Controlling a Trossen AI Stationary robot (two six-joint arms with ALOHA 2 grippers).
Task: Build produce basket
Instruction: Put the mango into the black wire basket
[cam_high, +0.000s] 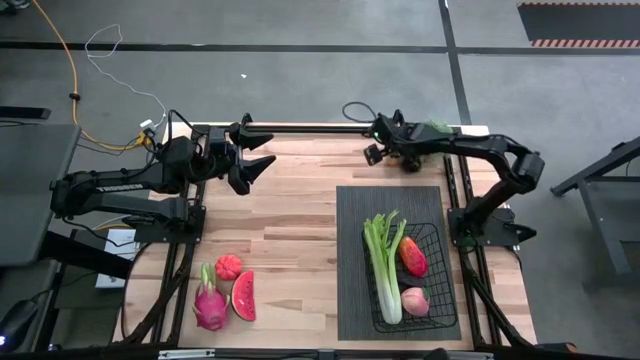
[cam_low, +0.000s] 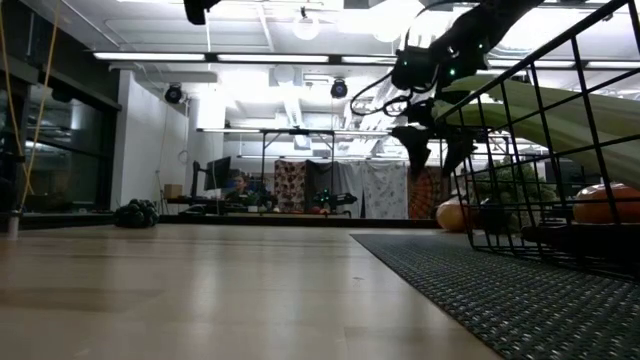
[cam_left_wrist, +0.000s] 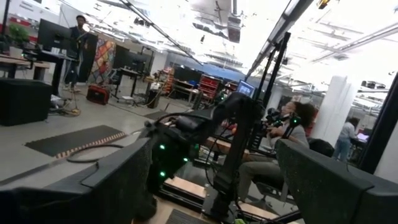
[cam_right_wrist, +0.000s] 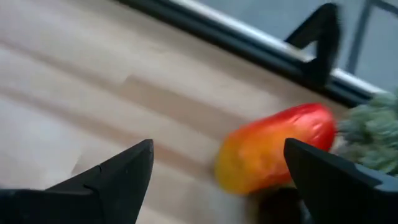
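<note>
— Black wire-mesh rectangular basket (cam_high: 437, 283): location?
— On the dark ribbed mat (cam_high: 352, 290), holding green celery bunch (cam_high: 384, 265), red-orange mango (cam_high: 413, 256) and peach (cam_high: 415, 301).
— Grippers?
— Left gripper (cam_high: 258, 148) and right gripper (cam_high: 390, 150) both raised at the table's far edge, fingers spread, grasping nothing. Pink dragon fruit (cam_high: 209, 302) and watermelon slice (cam_high: 244, 296) lie on bare wood.

Dark ribbed mat (cam_high: 352, 260) on wooden table (cam_high: 290, 230)

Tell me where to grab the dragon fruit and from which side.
Grip the dragon fruit across its pink middle, coming straight down from above with the left end effector. It lies flat and elongated, so its short width suits the jaws. The watermelon slice sits close beside it, so probably open only slightly wider than the fruit.
</note>
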